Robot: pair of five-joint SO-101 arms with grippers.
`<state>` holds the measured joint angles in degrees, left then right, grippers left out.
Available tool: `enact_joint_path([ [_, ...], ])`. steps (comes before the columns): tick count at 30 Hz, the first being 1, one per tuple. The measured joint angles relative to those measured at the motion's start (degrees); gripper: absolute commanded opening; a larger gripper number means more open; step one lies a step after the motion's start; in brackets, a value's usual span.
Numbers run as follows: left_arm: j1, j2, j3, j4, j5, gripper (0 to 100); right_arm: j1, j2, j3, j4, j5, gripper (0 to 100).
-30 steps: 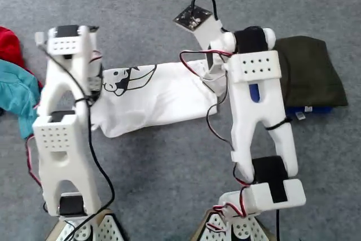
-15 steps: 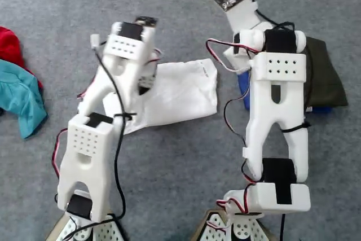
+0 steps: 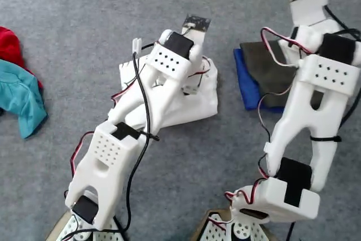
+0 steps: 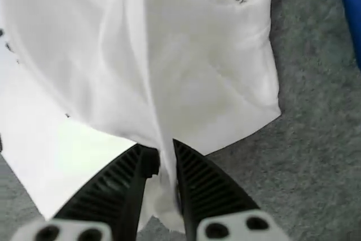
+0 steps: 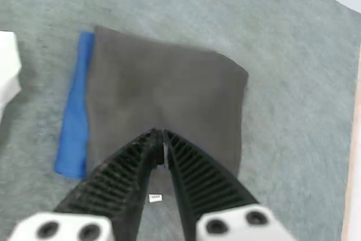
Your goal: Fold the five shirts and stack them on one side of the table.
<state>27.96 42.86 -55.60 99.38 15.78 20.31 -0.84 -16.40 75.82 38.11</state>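
The white shirt (image 3: 194,104) lies doubled over at the table's middle. My left gripper (image 4: 164,159) is shut on a fold of the white shirt (image 4: 169,55), and the left arm (image 3: 169,63) lies across it. A folded dark shirt (image 3: 265,63) rests on a folded blue shirt (image 3: 242,83) at the right. My right gripper (image 5: 163,139) hangs shut and empty over the dark shirt (image 5: 169,88), with the blue shirt (image 5: 79,105) showing along one edge. A red shirt (image 3: 8,43) and a teal shirt (image 3: 20,97) lie crumpled at the left edge.
The grey cloth table (image 3: 84,21) has bare room at the back left and in front of the white shirt. The right arm (image 3: 316,100) covers the right half of the dark pile. Both arm bases stand at the near edge.
My left arm swung right, carrying the white shirt's left part over onto its right part. My right arm left the white shirt and moved back and right, over the dark pile.
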Motion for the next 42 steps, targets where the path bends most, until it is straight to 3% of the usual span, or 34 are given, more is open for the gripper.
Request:
enact_joint_path([
  [12,2.11,8.79,-4.04,-3.34,2.73,4,0.44,0.0,0.0,0.0,1.32,1.5],
  [14,2.29,8.88,-4.04,-3.34,2.73,9,0.44,0.0,0.0,0.0,1.41,1.5],
  [19,2.29,8.97,-5.36,-2.99,5.1,33,0.09,0.0,0.0,0.0,1.41,1.5],
  [24,-0.09,8.97,-16.26,0.53,15.47,34,-1.49,0.0,0.0,0.0,1.41,1.5],
  [28,-6.95,8.88,-27.96,1.23,16.88,32,-3.52,0.0,0.0,0.0,-0.62,1.5],
  [33,-24.53,6.33,-31.21,1.32,15.82,20,-11.6,0.0,1.32,0.0,-3.34,1.5],
  [38,-42.37,2.64,-18.81,1.32,8.88,13,-25.23,6.68,5.45,-0.18,-9.49,1.5],
  [42,-46.33,2.46,-2.02,1.14,4.57,12,-33.76,16.7,4.84,-2.02,-13.19,1.5],
])
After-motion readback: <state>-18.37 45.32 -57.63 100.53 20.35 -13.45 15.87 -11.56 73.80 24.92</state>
